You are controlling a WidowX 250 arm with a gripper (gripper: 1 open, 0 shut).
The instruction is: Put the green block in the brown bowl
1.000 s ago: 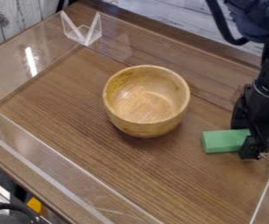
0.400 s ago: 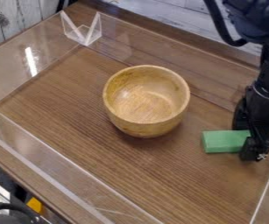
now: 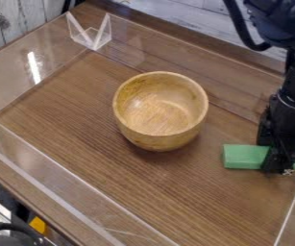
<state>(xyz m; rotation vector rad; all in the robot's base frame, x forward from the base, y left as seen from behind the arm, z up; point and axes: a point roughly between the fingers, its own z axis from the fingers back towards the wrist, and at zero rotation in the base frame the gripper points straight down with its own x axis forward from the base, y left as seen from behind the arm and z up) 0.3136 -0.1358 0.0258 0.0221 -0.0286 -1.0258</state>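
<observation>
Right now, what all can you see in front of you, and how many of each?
Green block: one, green, right part of the table, partly hidden
Brown bowl: one, light brown, near the middle of the table
Table: one, brown wood, under both
White wire-like object: one, white, upper left
Yellow piece: one, yellow, bottom left corner
Robot arm: one, black, right edge, its end effector at the block

A brown wooden counter (image 3: 79,144) with visible grain carries a round light-brown wooden bowl (image 3: 160,110), upright and near the middle. On the counter, beside the bowl and apart from it, lies a flat rectangular green block (image 3: 243,157).
</observation>
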